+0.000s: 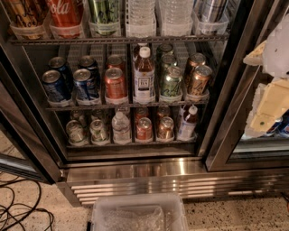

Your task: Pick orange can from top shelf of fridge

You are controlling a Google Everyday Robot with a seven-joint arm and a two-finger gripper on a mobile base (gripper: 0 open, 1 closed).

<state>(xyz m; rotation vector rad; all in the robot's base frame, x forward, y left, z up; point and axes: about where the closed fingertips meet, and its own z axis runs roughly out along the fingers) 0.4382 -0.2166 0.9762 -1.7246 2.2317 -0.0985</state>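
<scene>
The fridge (135,173) stands open in front of me. Its top shelf (117,39) is a dark wire rack along the upper edge of the camera view, holding clear tubs. The orange can (23,13), copper-orange with dark script, stands in the leftmost tub with its lid cut off by the frame. Beside it stand a red can (66,12) and a green can (104,12), then clear bottles. My gripper (265,113), white and cream, is at the far right in front of the closed right door, well away from the orange can and lower than it.
The middle shelf holds blue, red, green and copper cans (198,80) and a tea bottle (144,74). The lower shelf holds more cans and bottles. A clear plastic bin (140,214) sits on the floor in front of the steel grille (158,188). Black cables (20,205) lie at the lower left.
</scene>
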